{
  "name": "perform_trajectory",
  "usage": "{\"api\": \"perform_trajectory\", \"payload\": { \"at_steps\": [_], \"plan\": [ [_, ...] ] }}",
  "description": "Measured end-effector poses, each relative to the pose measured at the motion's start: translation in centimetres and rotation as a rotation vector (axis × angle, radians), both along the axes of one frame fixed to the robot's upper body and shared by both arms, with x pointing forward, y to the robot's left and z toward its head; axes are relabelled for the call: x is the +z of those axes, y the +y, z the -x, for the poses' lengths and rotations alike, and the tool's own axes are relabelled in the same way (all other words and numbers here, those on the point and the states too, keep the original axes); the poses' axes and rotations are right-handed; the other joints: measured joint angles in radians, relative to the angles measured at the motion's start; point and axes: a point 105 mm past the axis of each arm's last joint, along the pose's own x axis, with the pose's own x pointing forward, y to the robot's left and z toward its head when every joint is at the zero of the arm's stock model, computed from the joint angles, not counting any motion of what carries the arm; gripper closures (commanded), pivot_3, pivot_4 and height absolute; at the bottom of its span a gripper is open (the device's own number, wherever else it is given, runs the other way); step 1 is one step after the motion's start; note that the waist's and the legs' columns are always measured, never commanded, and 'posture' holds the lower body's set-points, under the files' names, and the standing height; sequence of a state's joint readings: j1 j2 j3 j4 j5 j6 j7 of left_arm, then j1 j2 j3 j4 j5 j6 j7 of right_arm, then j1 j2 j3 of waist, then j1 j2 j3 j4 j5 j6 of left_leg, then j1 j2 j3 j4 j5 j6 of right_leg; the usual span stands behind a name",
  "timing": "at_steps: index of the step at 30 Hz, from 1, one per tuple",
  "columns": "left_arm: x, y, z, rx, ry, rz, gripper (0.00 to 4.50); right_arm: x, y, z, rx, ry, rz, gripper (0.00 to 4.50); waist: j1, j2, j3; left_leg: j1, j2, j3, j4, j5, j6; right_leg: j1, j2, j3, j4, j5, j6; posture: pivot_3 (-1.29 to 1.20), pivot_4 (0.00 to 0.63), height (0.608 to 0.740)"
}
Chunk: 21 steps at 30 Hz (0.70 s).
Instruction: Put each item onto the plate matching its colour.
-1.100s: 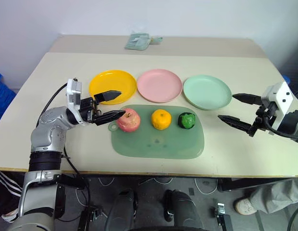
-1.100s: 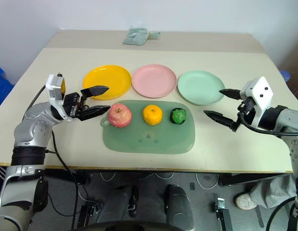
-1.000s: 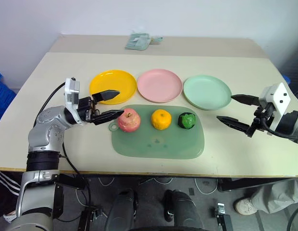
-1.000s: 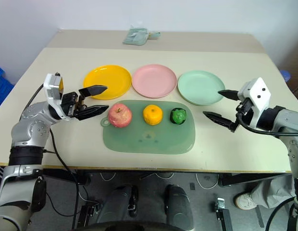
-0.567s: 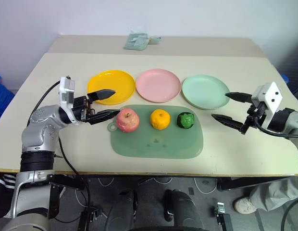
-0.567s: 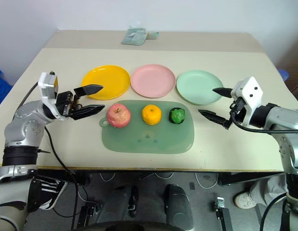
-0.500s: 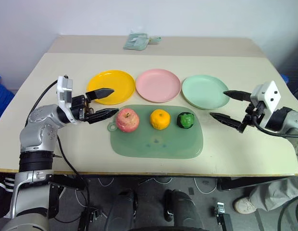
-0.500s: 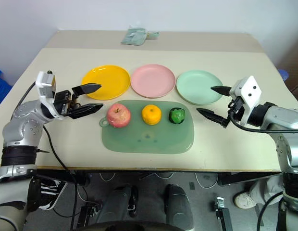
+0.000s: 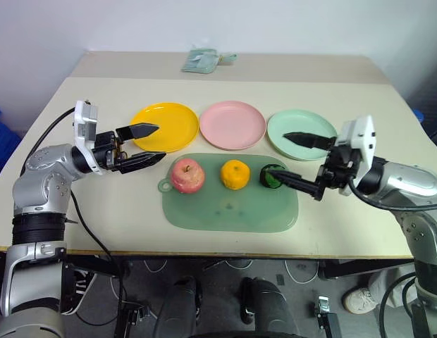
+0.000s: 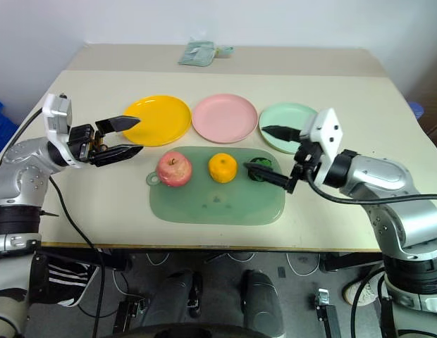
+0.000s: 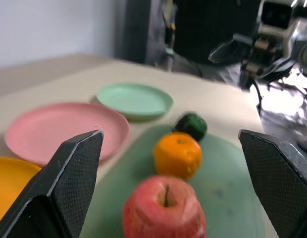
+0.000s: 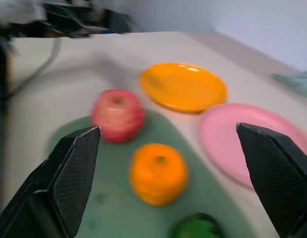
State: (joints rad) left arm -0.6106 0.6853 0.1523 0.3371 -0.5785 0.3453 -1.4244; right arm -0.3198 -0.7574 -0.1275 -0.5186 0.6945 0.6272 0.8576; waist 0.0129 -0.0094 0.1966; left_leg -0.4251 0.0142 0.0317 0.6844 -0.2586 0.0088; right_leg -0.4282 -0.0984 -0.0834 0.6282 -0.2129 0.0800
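The right tool (image 9: 294,160) has been swung in across the desk (image 9: 359,211) from beyond the mint green plate (image 9: 303,134) and is now brought up to the dark green fruit (image 9: 272,176). Its jaws are spread wide: one finger is held over the near rim of that plate, the other reaches the fruit's near side, though contact cannot be judged. Nothing is gripped by it.

The left tool (image 9: 148,145) has been drawn slightly back from the apple (image 9: 188,174), and a clear gap is now seen between them. It is likewise held wide and empty, one finger lying over the edge of the yellow plate (image 9: 164,125).

All three items are still lined up on the green mat (image 9: 230,211): the apple at the robot's left, the orange (image 9: 235,174) in the middle, the green fruit at the right. The pink plate (image 9: 232,124) and its two neighbours are bare, so no sorting is yet done. The green fruit is judged to be the first pick, with its matching plate just beyond it.
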Motion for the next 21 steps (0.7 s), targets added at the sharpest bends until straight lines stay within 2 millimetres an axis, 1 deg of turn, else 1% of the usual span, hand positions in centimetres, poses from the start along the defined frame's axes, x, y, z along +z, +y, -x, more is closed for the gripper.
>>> {"api": "perform_trajectory", "payload": {
  "at_steps": [3, 5, 10, 12, 18, 21],
  "plan": [
    [-1.4, -0.8, -0.3, -0.023, 0.042, -0.038, 0.0, -0.5, 1.4, 0.9, 0.06, 0.02, 0.02, 0.04, 0.001, 0.0, 0.0, 0.0, 0.0, 0.0, 0.0, 0.0, 0.0, 0.0, 0.0, 0.0, 0.0, 0.0, 0.0, 0.0, 0.15, 0.74],
    [-2.0, -1.0, -0.7, -0.023, 0.036, -0.079, 0.0, -0.4, 1.8, 0.8, 0.062, 0.015, 0.015, 0.04, 0.001, 0.0, 0.0, 0.0, 0.0, 0.0, 0.0, 0.0, 0.0, 0.0, 0.0, 0.0, 0.0, 0.0, 0.0, 0.0, 0.15, 0.74],
    [-3.6, -2.3, -2.2, -0.016, -0.003, -0.166, 0.0, -0.4, 1.9, 0.4, 0.031, -0.011, 0.002, 0.04, 0.002, 0.0, 0.0, -0.001, 0.0, 0.001, 0.0, 0.0, 0.0, 0.0, 0.0, 0.0, -0.001, 0.001, 0.001, 0.0, 0.15, 0.74],
    [-4.1, -2.6, -2.6, -0.019, 0.005, -0.17, 0.0, -0.6, 1.8, 0.3, 0.011, -0.006, -0.004, 0.04, 0.001, 0.0, 0.0, -0.001, 0.0, 0.001, 0.0, 0.0, 0.0, -0.001, 0.0, 0.0, -0.001, 0.001, 0.002, 0.0, 0.15, 0.74],
    [-5.7, -3.7, -2.3, -0.083, 0.051, -0.181, 0.0, -1.0, 1.8, 0.4, -0.023, -0.011, -0.021, 0.04, 0.0, 0.0, 0.0, -0.001, 0.0, 0.001, 0.0, 0.0, 0.0, -0.001, 0.0, 0.0, 0.0, 0.001, 0.002, 0.0, 0.15, 0.74],
    [-5.4, -4.2, -2.5, -0.119, 0.056, -0.169, 0.0, -0.9, 1.9, 0.6, -0.027, -0.021, -0.022, 0.04, 0.001, 0.0, 0.0, -0.001, 0.0, 0.001, 0.0, 0.0, 0.0, -0.001, 0.0, 0.0, 0.0, 0.001, 0.001, 0.0, 0.15, 0.74]
  ]
}}
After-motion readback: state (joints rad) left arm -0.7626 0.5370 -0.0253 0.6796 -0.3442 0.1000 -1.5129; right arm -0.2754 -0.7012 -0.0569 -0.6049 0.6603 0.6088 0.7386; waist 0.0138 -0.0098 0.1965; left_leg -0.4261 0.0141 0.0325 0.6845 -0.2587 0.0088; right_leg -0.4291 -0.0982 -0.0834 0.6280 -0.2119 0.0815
